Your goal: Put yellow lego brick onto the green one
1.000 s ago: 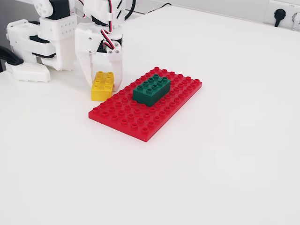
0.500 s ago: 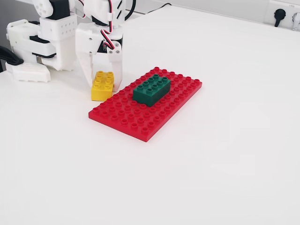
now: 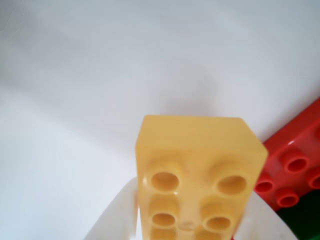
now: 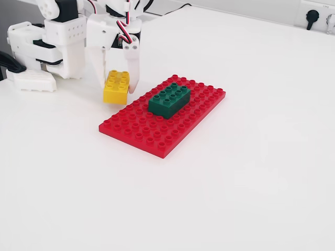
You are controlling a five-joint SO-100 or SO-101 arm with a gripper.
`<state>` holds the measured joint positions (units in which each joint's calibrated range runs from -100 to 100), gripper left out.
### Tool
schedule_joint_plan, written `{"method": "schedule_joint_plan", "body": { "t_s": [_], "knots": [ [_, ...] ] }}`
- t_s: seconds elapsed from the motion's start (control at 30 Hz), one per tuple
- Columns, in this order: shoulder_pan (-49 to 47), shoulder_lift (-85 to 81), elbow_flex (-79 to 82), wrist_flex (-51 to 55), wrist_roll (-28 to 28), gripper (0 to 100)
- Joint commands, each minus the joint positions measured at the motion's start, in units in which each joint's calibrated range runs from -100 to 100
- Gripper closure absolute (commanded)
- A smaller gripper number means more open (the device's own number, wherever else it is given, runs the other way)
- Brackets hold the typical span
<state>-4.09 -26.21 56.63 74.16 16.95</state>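
Beside red baseplate | pincer grips yellow brick, seemingly lifted

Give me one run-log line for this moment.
phase: lift | gripper: shut on yellow lego brick, clear of the table | green brick: on red baseplate, uncovered | stacking: not yet done

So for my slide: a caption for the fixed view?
Gripper lifts the yellow lego brick beside the green one.

Looks like an office or lab bench setup: plain white worktop, wall power socket at the back, 3D-printed white arm with exposed servo wires.
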Motion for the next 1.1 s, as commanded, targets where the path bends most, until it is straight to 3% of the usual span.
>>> {"method": "schedule_joint_plan", "body": {
  "t_s": [0.0,0.37,0.63,0.77,1.07],
  "knots": [
    [-0.3,-1.3,-5.6,2.9,-0.5,94],
    [-3.4,-1.4,-14.6,3.4,-9.3,94],
    [-8.1,-1.3,-14.3,-3.0,-17.0,94],
    [-8.1,-1.3,-14.4,-5.9,-21.5,89],
    [-8.1,-1.2,-14.6,-8.4,-23.4,87]
  ]
}}
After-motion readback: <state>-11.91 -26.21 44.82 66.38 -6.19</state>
